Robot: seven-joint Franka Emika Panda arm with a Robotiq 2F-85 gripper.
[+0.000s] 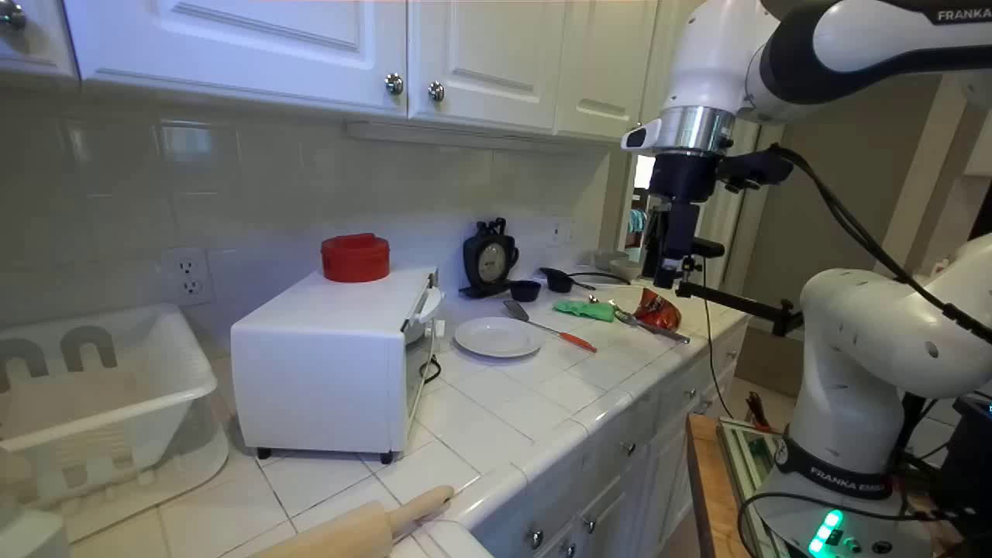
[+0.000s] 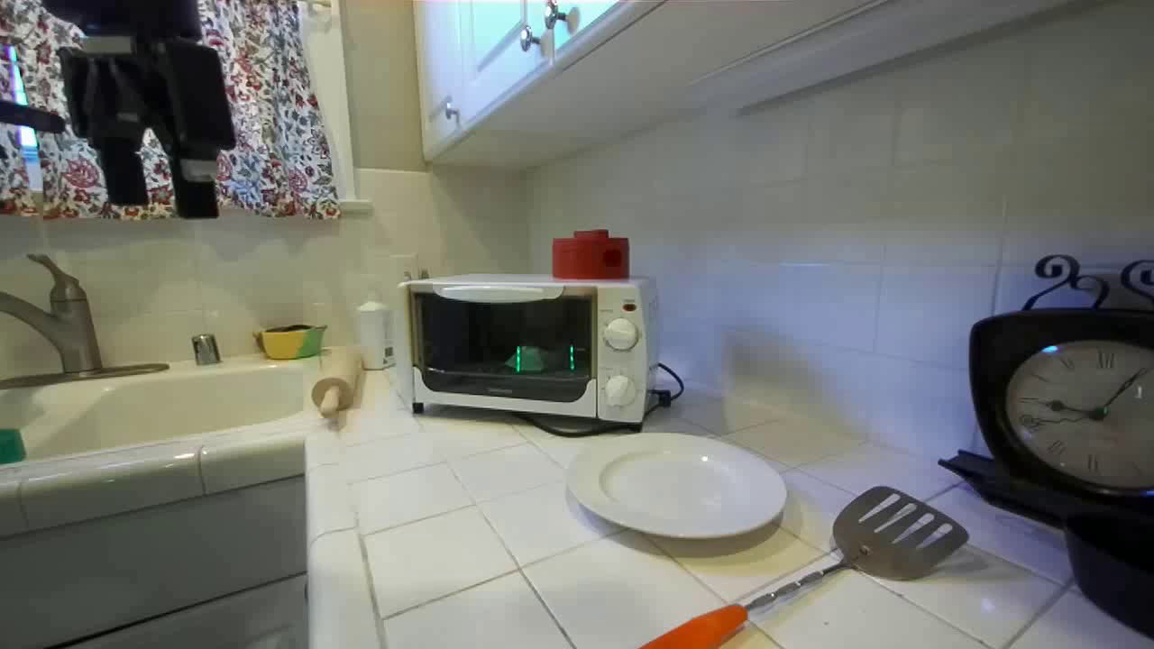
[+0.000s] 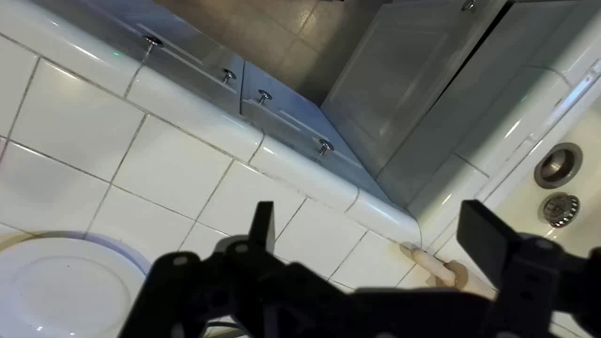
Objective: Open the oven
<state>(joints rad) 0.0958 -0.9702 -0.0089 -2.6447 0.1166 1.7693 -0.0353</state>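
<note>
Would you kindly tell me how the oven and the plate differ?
The oven is boxy and far bulkier; the plate is round and shallow. The oven's front has a dark window and two knobs, while the plate is plain. The oven stands on short dark feet with a red container on top; the plate lies face up. Both are mostly white and sit on the tiled counter.

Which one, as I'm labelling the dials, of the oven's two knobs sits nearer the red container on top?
The upper knob on the oven in an exterior view; the lower knob sits beneath it, farther from the red container.
</note>
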